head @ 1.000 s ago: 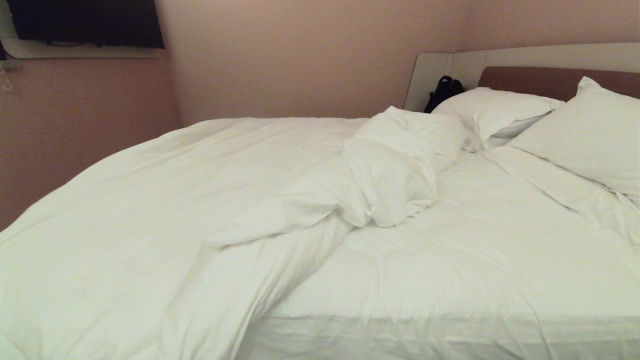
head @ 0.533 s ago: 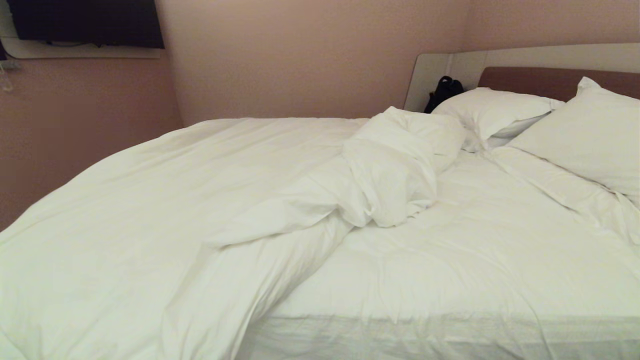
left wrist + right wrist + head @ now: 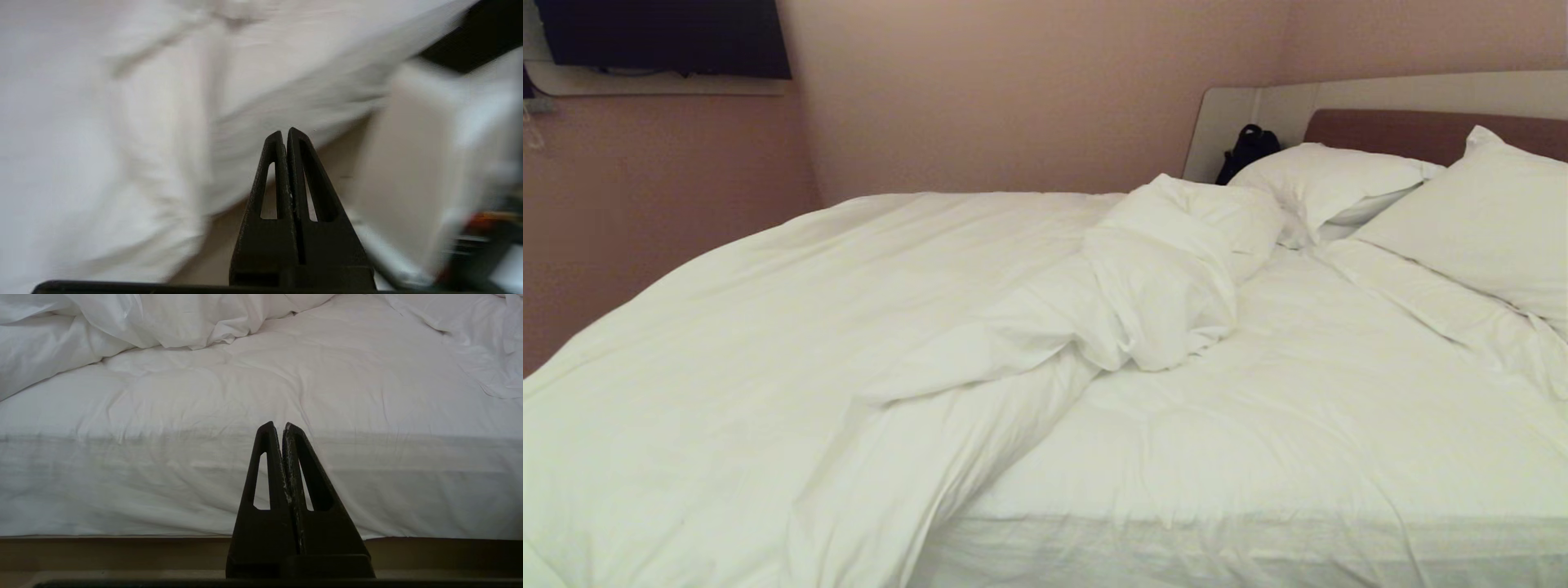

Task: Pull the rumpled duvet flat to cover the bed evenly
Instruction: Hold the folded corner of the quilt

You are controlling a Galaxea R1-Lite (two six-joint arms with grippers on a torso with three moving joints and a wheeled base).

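Pink-walled room: bed [image 3: 1298,457] half bare; soft, bulky duvet [image 3: 768,343], grasp bunched edge [image 3: 1168,278]; both grippers [image 3: 284,131] [image 3: 279,425] closed, empty

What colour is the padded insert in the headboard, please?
Reddish-brown, set in a beige panel; the padded insert shows best in the head view.

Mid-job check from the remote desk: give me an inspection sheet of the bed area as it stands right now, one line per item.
Surface: wide bed with taut white sheet laid bare on its right half.
Job's things: thick puffy white duvet bunched over the left half, a rumpled ridge running toward the pillows; not yet spread.
Clutter: two plump white pillows at the headboard; small black bag beside them.
Grippers: left claw shut, holding nothing, near hanging white fabric; right claw shut, empty, facing the mattress side.
Cables: a thin one under the wall-mounted screen.
Surroundings: pinkish walls; dark wall-mounted screen at upper left.
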